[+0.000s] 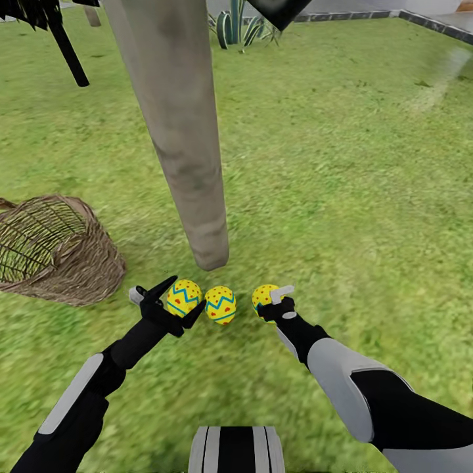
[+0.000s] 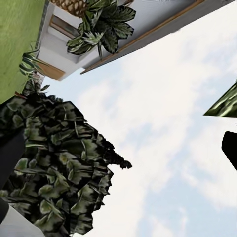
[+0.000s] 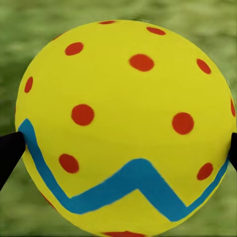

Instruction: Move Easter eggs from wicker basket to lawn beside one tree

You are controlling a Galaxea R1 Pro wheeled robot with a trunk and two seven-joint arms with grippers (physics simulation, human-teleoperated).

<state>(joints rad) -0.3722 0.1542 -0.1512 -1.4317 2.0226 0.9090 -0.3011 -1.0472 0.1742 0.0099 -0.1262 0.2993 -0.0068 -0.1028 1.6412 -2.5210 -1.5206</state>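
Observation:
Three yellow Easter eggs with red dots and blue zigzags sit in a row on the lawn point(image 1: 368, 197) at the foot of the pale grey-beige tree trunk point(image 1: 187, 164). My right gripper point(image 1: 272, 301) is open around the right egg point(image 1: 263, 295). In the right wrist view this egg point(image 3: 123, 118) sits between both fingertips point(image 3: 7, 153), on the grass. The middle egg point(image 1: 221, 304) lies free. My left gripper point(image 1: 189, 292) is open, and its fingers flank the left egg point(image 1: 184, 297) in the head view. The left wrist view looks up at sky. The wicker basket point(image 1: 66, 256) stands upright to the left, with no egg showing inside.
A thin dark trunk point(image 1: 69, 56) stands at the far left. Spiky striped plants point(image 1: 236, 26) grow behind the tree, and a paved border point(image 1: 433, 23) runs along the far right. Open grass stretches to the right of the trunk. Dark foliage point(image 2: 54, 168) and a building show in the left wrist view.

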